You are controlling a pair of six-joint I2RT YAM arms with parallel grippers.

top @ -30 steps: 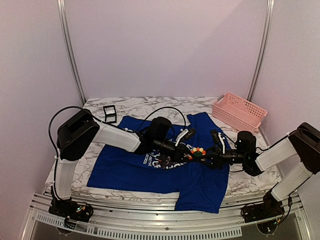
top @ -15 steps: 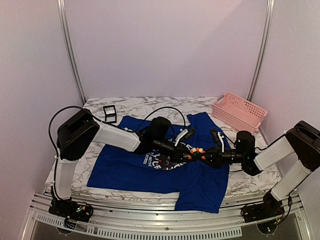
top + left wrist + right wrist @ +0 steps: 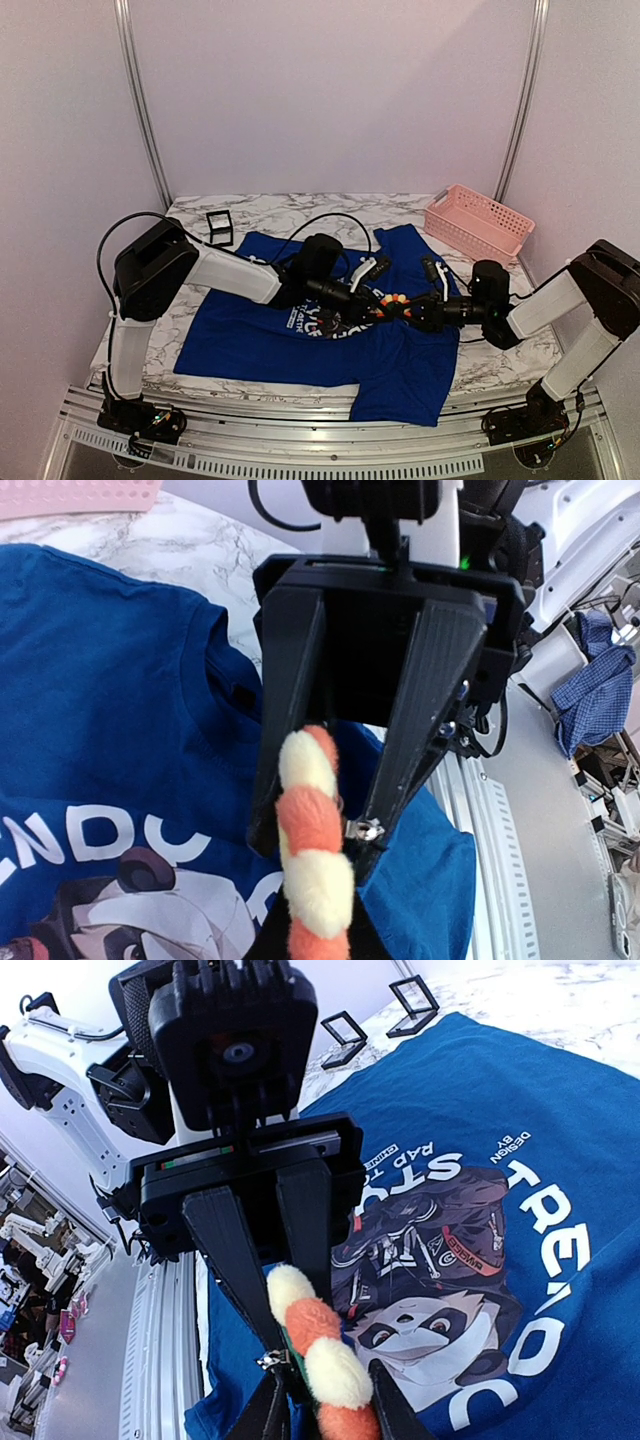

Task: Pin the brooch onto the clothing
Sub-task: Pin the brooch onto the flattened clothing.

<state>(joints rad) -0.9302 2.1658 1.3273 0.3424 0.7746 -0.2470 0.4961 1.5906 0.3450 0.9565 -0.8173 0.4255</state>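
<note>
Top external: I have both grippers meeting on the brooch [image 3: 397, 301] over the chest of the shirt [image 3: 240, 340].

The left gripper [image 3: 385, 300] is pinched almost closed on the brooch. The right gripper [image 3: 411, 311], nose to nose with it, has its fingers drawn partly in against the brooch's two sides. I cannot tell whether the brooch touches the cloth. The shirt lies flat on the marble table [image 3: 300, 205], and its near right corner reaches the front edge. Bare marble shows behind the shirt and along the left side. A pink basket [image 3: 478, 222] sits in the far right corner, just past the sleeve. A small black box [image 3: 220, 228] stands off the far left corner of the hem. Plain walls and two metal posts [image 3: 140, 100] close off the back, and a cable [image 3: 335, 218] loops over the shirt behind the left wrist.
</note>
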